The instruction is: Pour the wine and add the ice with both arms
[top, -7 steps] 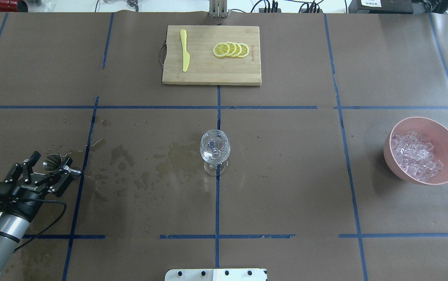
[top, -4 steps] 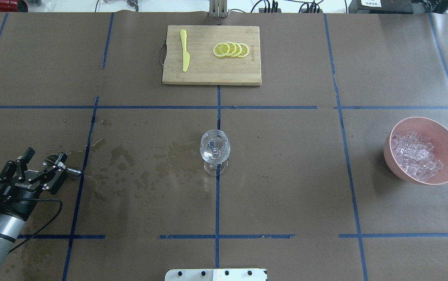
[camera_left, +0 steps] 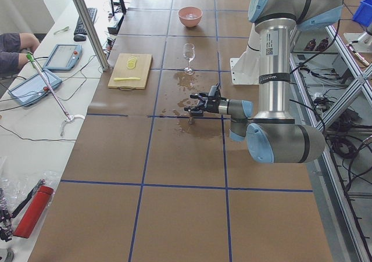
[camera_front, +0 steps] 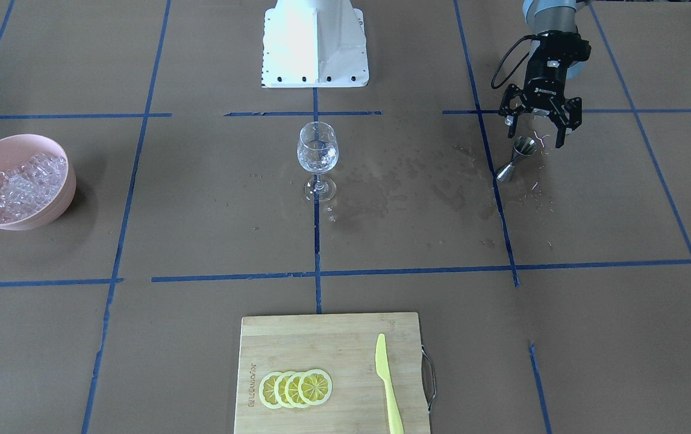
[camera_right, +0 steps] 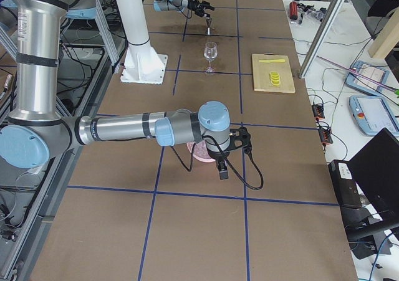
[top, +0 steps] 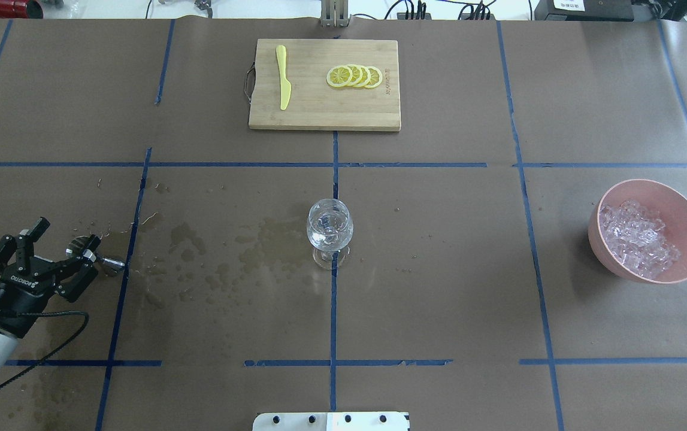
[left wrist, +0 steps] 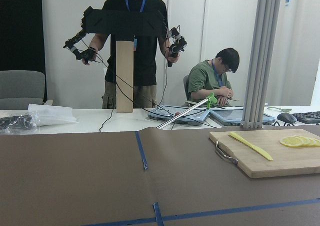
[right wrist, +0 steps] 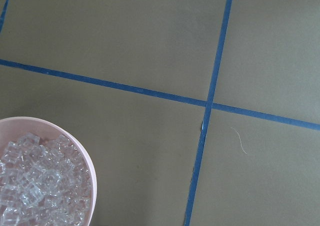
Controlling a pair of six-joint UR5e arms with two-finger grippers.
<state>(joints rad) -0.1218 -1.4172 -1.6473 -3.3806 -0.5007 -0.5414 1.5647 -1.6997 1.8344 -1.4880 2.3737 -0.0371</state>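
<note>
Brown paper is wet in patches between the steel jigger (camera_front: 516, 159) and the wine glass (top: 330, 230). The jigger stands upright on the table, released. The left gripper (top: 66, 232) hangs just behind it, fingers spread wide, holding nothing. Something clear glints in the glass; too small to tell level or kind.

Judgement: the pour looks finished and the measure has been set back down. The ice step is not yet done.

The ice (top: 636, 239) sits heaped in the pink bowl (top: 681, 206), well apart from the glass, on the robot's right side of the table. The right gripper (camera_right: 220, 162) shows only in the right side view, high above the table near the bowl. Its fingers are spread wide. Its wrist camera looks down on the bowl's edge and the cubes, so that arm seems poised for the ice.

Against one second earlier: the left gripper then sat over the jigger, fingers either side of its mouth. It has since risen a little, the spread unchanged. Jigger, glass, bowl and cutting board (top: 324, 117) have not moved.
</note>
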